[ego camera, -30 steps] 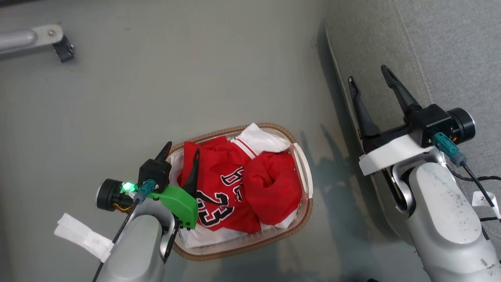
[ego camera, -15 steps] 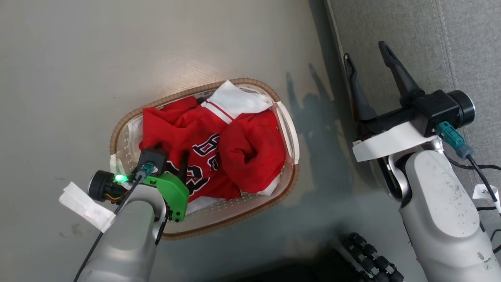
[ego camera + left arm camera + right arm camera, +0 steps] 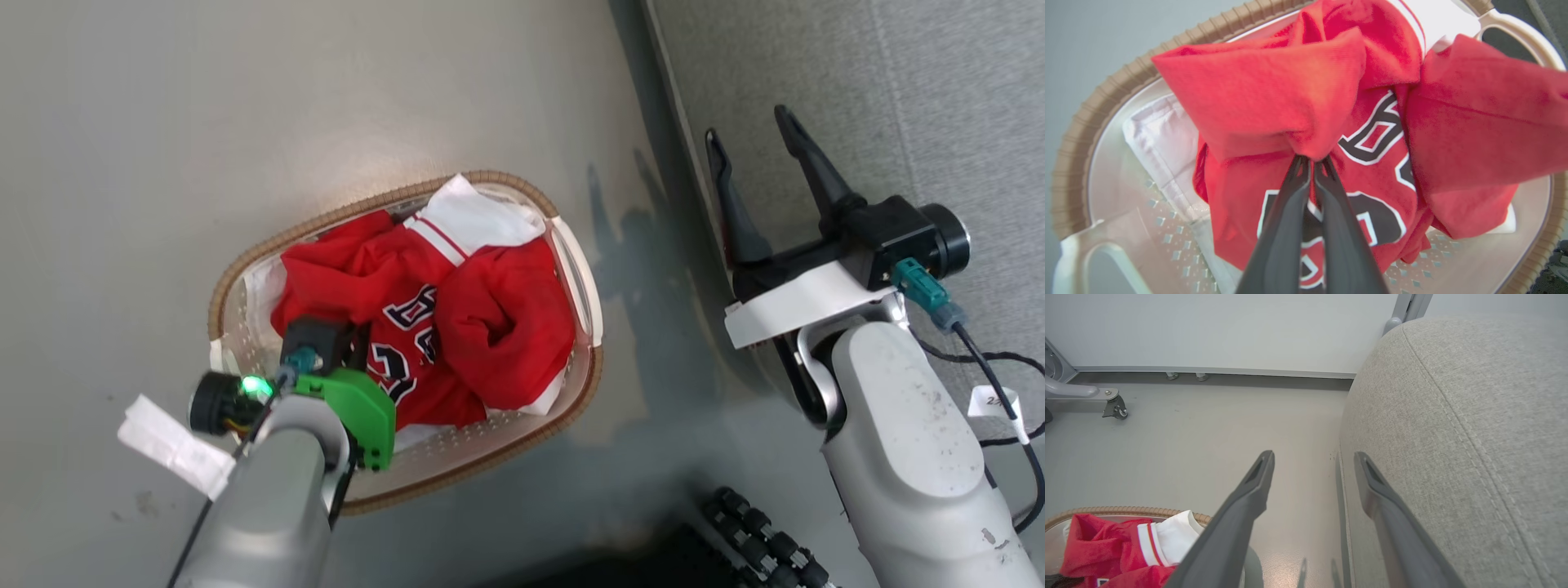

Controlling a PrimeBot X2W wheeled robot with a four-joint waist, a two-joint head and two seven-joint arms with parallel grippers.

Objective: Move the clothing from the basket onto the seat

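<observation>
From head, steeply down; left wrist, close over oval cream brown-rimmed plastic basket [image 3: 1118, 175]; right wrist, low, glimpsing same.

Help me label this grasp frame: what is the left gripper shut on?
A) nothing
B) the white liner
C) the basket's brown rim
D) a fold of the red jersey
D: the left wrist view shows the left gripper pinched shut on a bunched fold of the red jersey inside the basket.
</observation>
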